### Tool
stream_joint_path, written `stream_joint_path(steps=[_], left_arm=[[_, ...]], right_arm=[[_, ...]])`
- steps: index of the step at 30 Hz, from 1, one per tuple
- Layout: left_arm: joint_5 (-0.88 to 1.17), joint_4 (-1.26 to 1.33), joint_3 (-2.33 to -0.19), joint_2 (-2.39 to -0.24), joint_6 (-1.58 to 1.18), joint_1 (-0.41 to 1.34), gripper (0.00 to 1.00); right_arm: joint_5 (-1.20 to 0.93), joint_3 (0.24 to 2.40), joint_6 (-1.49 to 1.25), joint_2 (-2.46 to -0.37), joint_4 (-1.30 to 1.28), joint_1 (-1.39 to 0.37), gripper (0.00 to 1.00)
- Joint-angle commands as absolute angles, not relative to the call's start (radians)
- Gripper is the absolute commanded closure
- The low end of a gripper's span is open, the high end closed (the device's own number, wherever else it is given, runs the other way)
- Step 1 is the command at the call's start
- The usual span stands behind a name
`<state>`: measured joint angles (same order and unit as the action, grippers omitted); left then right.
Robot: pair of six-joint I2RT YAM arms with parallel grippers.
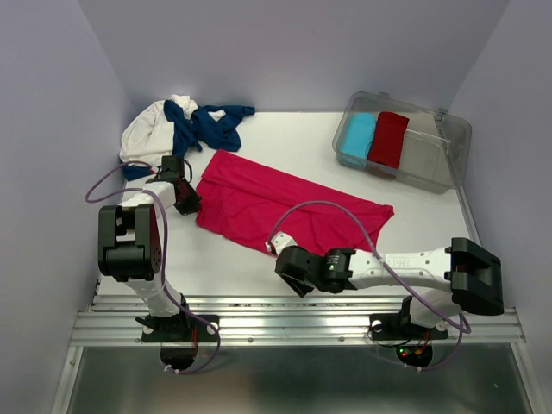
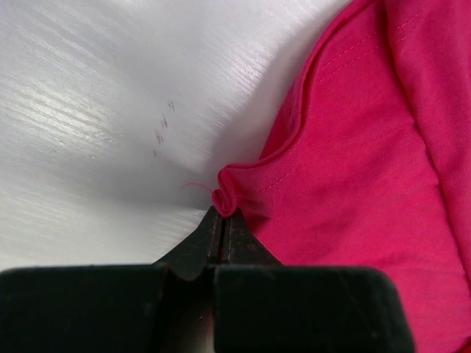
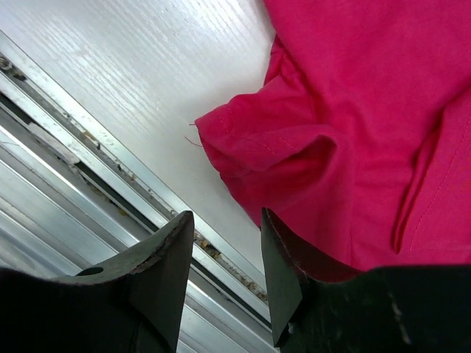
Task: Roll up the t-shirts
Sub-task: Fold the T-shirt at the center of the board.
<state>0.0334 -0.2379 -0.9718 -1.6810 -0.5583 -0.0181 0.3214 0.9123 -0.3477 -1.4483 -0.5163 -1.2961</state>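
Note:
A bright pink-red t-shirt (image 1: pixel 285 203) lies flat, folded into a long band, across the middle of the white table. My left gripper (image 1: pixel 188 205) sits at the shirt's left end. In the left wrist view this gripper (image 2: pixel 222 213) is shut on a small pinch of the pink-red t-shirt's (image 2: pixel 353 184) hem. My right gripper (image 1: pixel 276 248) hovers at the shirt's near edge. In the right wrist view it (image 3: pixel 227 217) stands open with nothing between its fingers, just short of a bunched corner of the t-shirt (image 3: pixel 353 110). A navy t-shirt (image 1: pixel 207 125) and a cream-white one (image 1: pixel 147 134) lie heaped at the back left.
A clear plastic bin (image 1: pixel 448 142) at the back right holds a light-blue roll (image 1: pixel 358 136) and a darker red roll (image 1: pixel 388 138). The metal rail (image 1: pixel 302 315) along the table's near edge lies right under the right gripper, and shows in the right wrist view as rail (image 3: pixel 88 147).

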Motion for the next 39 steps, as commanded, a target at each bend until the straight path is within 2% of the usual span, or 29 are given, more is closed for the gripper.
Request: stream_joint_path(steps=[1,13,15,18,19,22,30,39], left_arm=[[0.026,-0.261,-1.014,-1.681,-0.545,-0.011,1.0],[0.023,-0.267,-1.017,-1.675,-0.551,-0.008,1.0],[0.023,-0.268,-1.017,-1.677,-0.551,-0.008,1.0],[0.023,-0.27,-1.019,-1.674,-0.551,-0.006,1.0],[0.021,-0.273,-1.02,-1.674,-0.551,-0.006,1.0],[0.02,-0.281,-1.029,-1.671,-0.549,-0.006,1.0],[0.04,-0.293,-1.072,-1.658,-0.554,-0.006,1.0],[0.049,-0.316,-1.117,-1.661,-0.558,-0.006,1.0]], right_arm=[[0.339,0.91,-0.304,-1.477,-0.486,-1.305,0.53],[0.443,0.916,-0.307,-1.588,-0.413,-1.305,0.52],[0.457,0.919,-0.321,-1.604,-0.407,-1.305,0.58],[0.485,0.914,-0.357,-1.609,-0.396,-1.305,0.72],[0.491,0.913,-0.363,-1.605,-0.396,-1.305,0.84],[0.517,0.896,-0.385,-1.548,-0.399,-1.305,0.99],[0.538,0.83,-0.408,-1.315,-0.405,-1.296,0.99],[0.529,0.796,-0.442,-1.195,-0.442,-1.256,0.99]])
